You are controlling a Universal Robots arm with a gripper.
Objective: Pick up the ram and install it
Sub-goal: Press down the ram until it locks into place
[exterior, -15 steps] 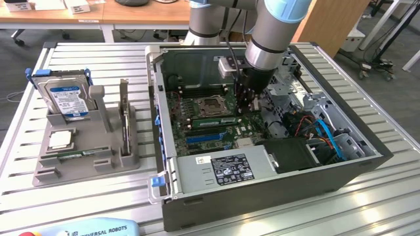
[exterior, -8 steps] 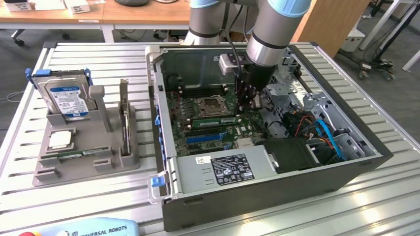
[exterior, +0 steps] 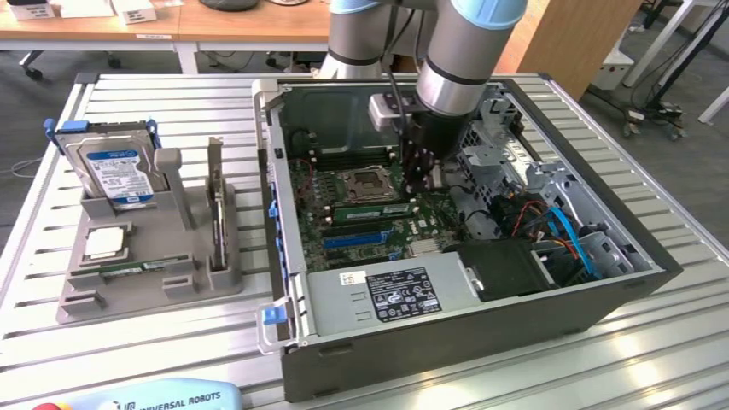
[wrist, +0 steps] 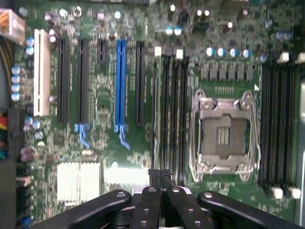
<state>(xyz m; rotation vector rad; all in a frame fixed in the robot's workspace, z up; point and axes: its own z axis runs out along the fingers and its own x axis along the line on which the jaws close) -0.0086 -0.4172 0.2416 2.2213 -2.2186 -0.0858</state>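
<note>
A slim green ram stick (exterior: 142, 267) lies flat in the grey holder tray (exterior: 80, 299) at the exterior view's left. My gripper (exterior: 419, 175) is inside the open computer case (exterior: 456, 342), low over the motherboard beside the empty processor socket (exterior: 367, 181). In the wrist view the gripper (wrist: 159, 177) is shut, its black fingertips pressed together with nothing visible between them. They hang over the end of the black memory slots (wrist: 172, 114) next to the socket (wrist: 224, 136). A green strip (exterior: 370, 207) stands in that slot bank; I cannot tell whether it is a seated ram stick.
The tray also holds a silver hard drive with a blue label (exterior: 114, 171) and a small square processor (exterior: 105, 242). Inside the case are a power supply (exterior: 393, 295), blue and orange cables (exterior: 564, 235) and a metal drive cage (exterior: 513, 162). A second slot bank (wrist: 279, 124) flanks the socket.
</note>
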